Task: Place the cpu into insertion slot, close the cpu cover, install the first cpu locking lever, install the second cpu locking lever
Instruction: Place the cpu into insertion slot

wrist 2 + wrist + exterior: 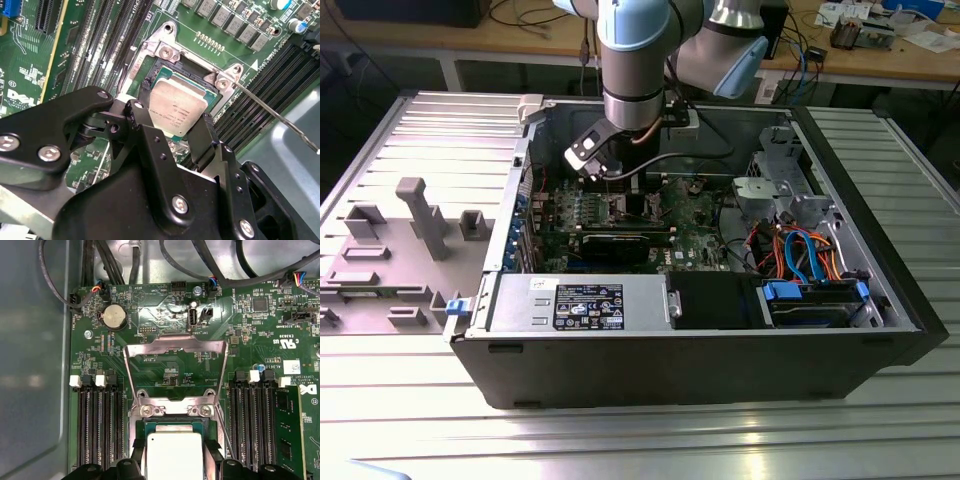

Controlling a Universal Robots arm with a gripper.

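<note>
Item: the cpu [177, 107], metal top up, lying over the insertion slot [175, 64] and square to its rim; we judge this is so it can go straight in.
The gripper [169, 116]: fingers [137, 447] clamped on two opposite cpu edges.
The cpu cover [175, 346]: standing open beyond the slot, leaving the slot free.
Unresolved: we cannot tell whether the cpu is seated or just above the slot. The gripper hides its near edge.

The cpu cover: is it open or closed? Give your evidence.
Open. In the first wrist view the cpu cover is swung back from the insertion slot, its window showing bare green board, and the cpu is uncovered.
</note>
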